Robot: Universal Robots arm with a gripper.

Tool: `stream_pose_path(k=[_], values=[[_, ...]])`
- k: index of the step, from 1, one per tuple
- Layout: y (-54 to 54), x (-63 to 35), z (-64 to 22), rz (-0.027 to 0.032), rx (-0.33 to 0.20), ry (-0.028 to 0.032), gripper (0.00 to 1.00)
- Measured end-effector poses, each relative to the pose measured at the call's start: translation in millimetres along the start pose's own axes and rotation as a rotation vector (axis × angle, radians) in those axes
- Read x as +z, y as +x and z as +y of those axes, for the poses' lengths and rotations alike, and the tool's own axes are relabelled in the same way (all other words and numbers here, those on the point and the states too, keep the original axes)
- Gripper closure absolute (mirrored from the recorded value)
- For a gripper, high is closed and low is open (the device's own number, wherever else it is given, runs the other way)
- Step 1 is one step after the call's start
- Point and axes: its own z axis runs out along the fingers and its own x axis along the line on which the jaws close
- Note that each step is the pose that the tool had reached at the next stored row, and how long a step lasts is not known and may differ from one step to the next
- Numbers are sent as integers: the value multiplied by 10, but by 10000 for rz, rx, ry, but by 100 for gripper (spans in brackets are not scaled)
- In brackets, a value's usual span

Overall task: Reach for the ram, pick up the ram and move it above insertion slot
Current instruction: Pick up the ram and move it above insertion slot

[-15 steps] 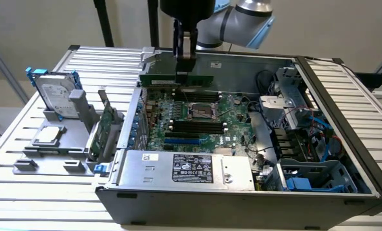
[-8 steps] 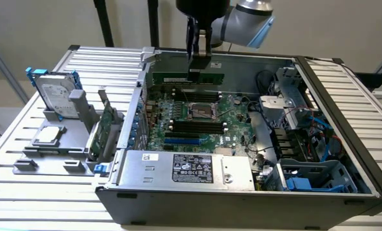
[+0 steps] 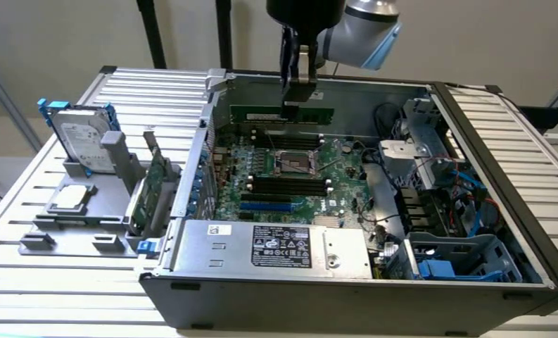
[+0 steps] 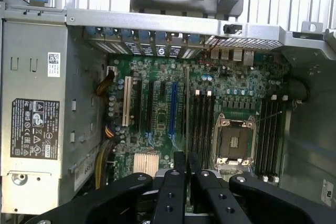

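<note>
Exterior view: the gripper (image 3: 297, 95) hangs over the far part of the open computer case (image 3: 504, 176), and its fingers are closed on the ram (image 3: 281, 113).
Grip: the fingers pinch the top edge of the green stick near its middle, so I judge it stays level and does not swing.
Ram position: it is held on edge, lifted clear of the motherboard (image 3: 288, 169), just under the gripper and parallel to the black memory slots (image 3: 276, 135) below it.
Wrist view: the two fingers (image 4: 177, 174) sit close together, and the ram (image 4: 187, 106) shows edge-on as a thin line running away from them across the board.
Alignment: that thin line lies beside the memory slots (image 4: 201, 124), near the CPU socket (image 4: 232, 142); which slot it is over I cannot tell.
Task state: picking up seems done; the ram appears above the slot area.
Other parts: the power supply (image 3: 274, 246) is nearer the camera than the gripper; a hard drive (image 3: 81, 137) stands outside the case, well apart.
</note>
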Motion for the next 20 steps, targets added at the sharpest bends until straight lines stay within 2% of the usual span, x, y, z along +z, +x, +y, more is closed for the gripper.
stream_pose_path(k=[11,20], values=[[-2,2,-12,-5,77,2,87],[-1,10,-37,-44,77,4,87]])
